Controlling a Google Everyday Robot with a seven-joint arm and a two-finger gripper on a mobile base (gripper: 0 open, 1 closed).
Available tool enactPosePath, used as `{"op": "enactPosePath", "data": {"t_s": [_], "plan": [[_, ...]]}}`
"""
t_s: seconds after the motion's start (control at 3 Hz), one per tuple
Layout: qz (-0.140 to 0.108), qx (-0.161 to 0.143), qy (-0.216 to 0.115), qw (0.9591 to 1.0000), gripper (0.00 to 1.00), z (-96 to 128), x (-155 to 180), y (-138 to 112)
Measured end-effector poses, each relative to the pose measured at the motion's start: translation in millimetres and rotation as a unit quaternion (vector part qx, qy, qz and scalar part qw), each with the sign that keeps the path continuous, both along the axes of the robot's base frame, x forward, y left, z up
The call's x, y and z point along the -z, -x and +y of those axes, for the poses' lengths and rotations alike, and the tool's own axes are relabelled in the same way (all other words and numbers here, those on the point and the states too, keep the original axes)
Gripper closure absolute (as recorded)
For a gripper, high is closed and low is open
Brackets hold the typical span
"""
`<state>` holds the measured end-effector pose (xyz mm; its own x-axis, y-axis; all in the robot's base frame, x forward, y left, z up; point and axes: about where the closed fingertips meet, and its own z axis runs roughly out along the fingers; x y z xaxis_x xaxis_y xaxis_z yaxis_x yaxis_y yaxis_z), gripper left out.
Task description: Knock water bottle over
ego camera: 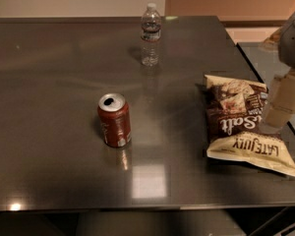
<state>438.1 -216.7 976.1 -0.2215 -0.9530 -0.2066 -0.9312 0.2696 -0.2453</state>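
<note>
The water bottle stands upright near the table's far edge, a little right of centre; it is clear and ribbed, with a white cap and a dark label band. My gripper is at the right edge of the camera view, pale and blocky, just right of the chip bag and far from the bottle, to the bottle's front right.
A red-brown soda can stands upright in the middle of the dark table. A brown and cream chip bag lies at the right front. A second table surface adjoins at the right.
</note>
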Motion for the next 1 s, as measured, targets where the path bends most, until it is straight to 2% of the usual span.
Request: {"op": "enactPosePath", "data": {"t_s": [0.33, 0.67, 1.0], "plan": [[-0.005, 0.003, -0.002, 1.0000, 0.00, 1, -2, -5], [-0.012, 0.012, -0.021, 0.9996, 0.00, 0, -4, -31], [-0.027, 0.026, -0.058, 0.9976, 0.00, 1, -7, -81]]}}
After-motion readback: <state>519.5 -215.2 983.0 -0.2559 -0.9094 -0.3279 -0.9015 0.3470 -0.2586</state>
